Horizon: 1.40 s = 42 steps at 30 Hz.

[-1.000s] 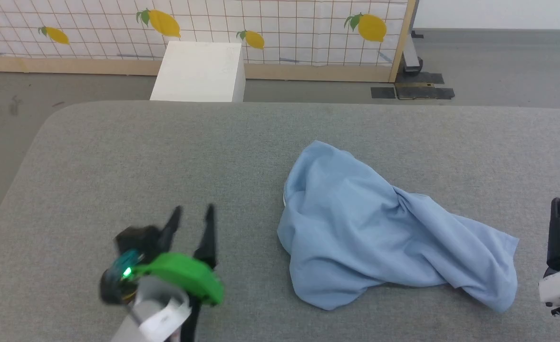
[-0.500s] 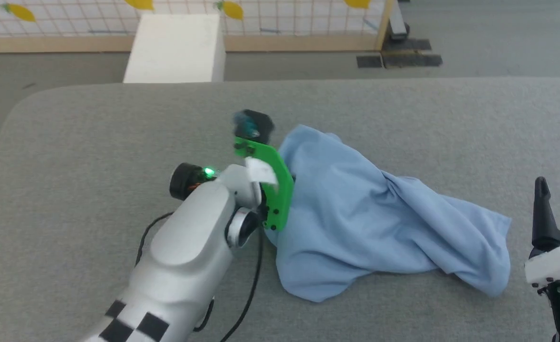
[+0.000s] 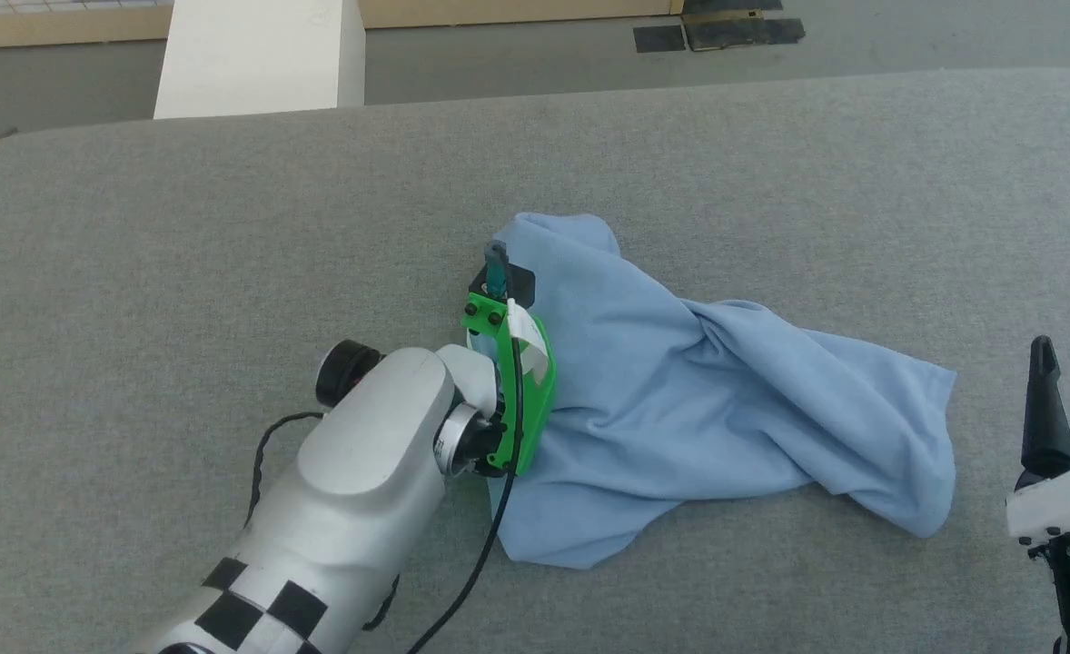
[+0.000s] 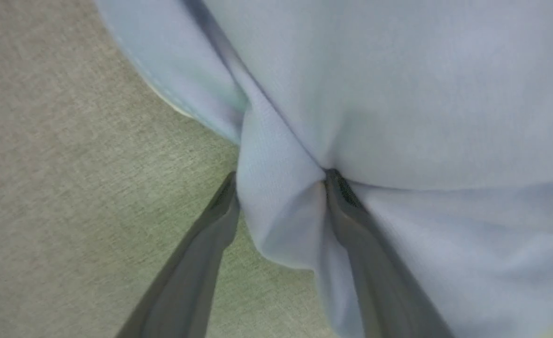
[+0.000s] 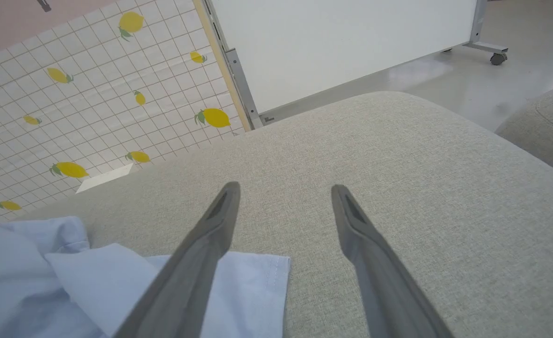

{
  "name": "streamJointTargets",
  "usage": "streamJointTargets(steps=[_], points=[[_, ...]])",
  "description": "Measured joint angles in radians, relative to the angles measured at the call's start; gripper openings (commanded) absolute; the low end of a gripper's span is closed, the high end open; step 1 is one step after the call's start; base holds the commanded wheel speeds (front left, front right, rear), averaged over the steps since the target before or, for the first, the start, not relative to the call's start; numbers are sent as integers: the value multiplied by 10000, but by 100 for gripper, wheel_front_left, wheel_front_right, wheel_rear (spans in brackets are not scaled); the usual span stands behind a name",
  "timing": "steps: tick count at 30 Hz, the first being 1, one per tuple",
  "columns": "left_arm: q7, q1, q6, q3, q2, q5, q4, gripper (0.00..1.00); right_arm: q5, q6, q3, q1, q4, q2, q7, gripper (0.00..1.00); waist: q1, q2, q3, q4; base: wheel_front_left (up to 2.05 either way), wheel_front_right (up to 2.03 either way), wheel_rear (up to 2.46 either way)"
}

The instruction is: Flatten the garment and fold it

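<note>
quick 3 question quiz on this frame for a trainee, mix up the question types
1. True or false: the garment lies spread flat on the grey surface.
2. What sits between the fingers of the left gripper? A) nothing B) a fold of the garment C) a cable
3. Which gripper stands open with nothing between its fingers?

Key: 1 false, it lies crumpled in a heap. 2 B. 3 the right gripper.
</note>
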Motion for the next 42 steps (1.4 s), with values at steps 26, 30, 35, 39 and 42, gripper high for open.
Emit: streamJointTargets(steps=[26, 30, 35, 39, 42], points=[[-3168, 3524, 1676, 3998, 1678, -2253, -4322, 0, -113, 0, 594, -52, 504, 4, 54, 100, 0, 0, -933, 1939, 0, 0, 0], [-3041, 5013, 1929, 4071, 1578, -2663, -4192, 0, -150, 0, 704, -47, 491, 6, 125, 100, 0, 0, -945, 2117, 0, 0, 0], [-3126, 5799, 1952, 4149, 1271, -3116, -4069, 0, -157, 0, 771, -46, 485, 6, 167, 100, 0, 0, -897, 2124, 0, 0, 0], [-3693, 5946, 1839, 4512, 1118, -3306, -4171, 100, -157, 0, 784, -15, 525, 4, 165, 100, 0, 0, -988, 2126, 0, 0, 0], [-4449, 5961, 1659, 4957, 1080, -3475, -4535, 100, -155, 0, 805, 134, 606, 6, 165, 100, 0, 0, -1147, 2148, 0, 0, 0]])
